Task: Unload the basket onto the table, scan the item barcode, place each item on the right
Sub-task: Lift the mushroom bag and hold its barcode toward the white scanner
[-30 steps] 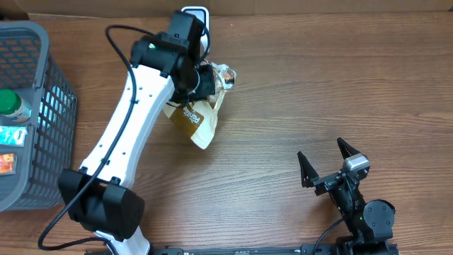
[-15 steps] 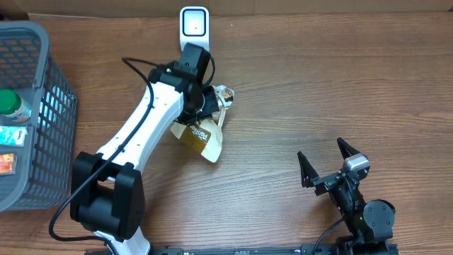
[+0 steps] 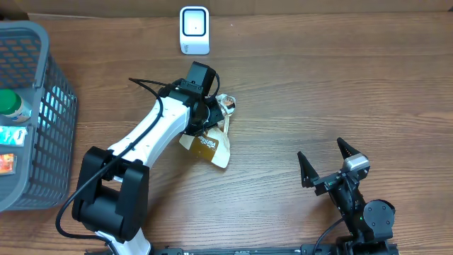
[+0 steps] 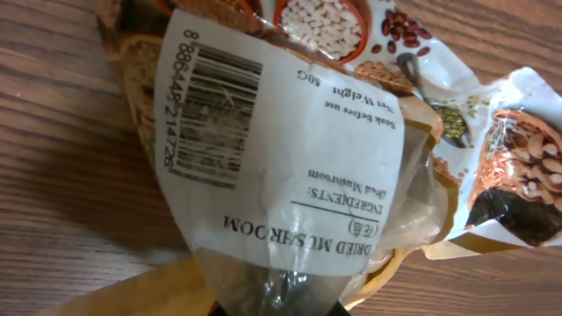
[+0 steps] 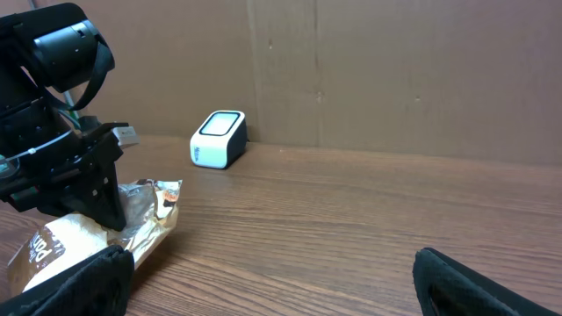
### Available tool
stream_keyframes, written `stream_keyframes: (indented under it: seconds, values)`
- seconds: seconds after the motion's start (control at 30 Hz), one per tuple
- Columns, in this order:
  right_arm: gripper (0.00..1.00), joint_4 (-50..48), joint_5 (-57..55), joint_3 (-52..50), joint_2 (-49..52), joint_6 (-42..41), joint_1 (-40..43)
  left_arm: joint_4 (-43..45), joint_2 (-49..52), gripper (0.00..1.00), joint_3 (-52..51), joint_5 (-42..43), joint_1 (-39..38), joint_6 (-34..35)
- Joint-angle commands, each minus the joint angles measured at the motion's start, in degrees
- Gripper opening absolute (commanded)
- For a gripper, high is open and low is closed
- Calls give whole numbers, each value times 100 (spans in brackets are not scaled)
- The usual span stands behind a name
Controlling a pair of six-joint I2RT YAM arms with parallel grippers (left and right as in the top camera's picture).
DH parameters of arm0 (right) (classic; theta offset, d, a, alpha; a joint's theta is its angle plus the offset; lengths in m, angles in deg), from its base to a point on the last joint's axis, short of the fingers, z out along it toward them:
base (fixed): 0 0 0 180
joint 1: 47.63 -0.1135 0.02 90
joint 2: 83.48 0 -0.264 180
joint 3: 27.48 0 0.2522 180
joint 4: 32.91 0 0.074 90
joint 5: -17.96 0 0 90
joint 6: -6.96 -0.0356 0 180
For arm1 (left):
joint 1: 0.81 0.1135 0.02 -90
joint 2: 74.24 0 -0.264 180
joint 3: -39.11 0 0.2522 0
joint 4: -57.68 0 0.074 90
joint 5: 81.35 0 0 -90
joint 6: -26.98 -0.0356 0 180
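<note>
Far left of the white box-shaped barcode scanner [image 3: 194, 30] stands a grey plastic mesh basket [image 3: 53, 99] holding a green-capped bottle [image 3: 13, 105]. On the robot's side of the scanner, near it but apart, the left gripper [image 3: 214, 115] is clamped tight on a crinkled brown-and-cream plastic packet of dried mushrooms [image 3: 211, 145]. From overhead the wrist hides the packet's upper end, and its lower end seems to rest on the brown wooden table [image 3: 297, 85]. The packet's white barcode label [image 4: 211, 114] faces the left wrist camera. Well right of the scanner, at the table's near edge, the right gripper [image 3: 320, 150] has its jaws spread wide, holding nothing.
</note>
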Motion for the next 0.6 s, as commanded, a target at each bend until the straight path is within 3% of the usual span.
stream_keyframes:
  seconds: [0.0, 0.37, 0.57]
  values:
    - [100, -26, -39, -61, -66, 17, 9, 63, -85, 4, -50, -66, -35, 96]
    - [100, -26, -39, -61, -66, 17, 9, 87, -76, 7, -50, -208, -39, 129]
    - [100, -26, -42, -61, -66, 17, 9, 81, 83, 8, -52, -205, -39, 680]
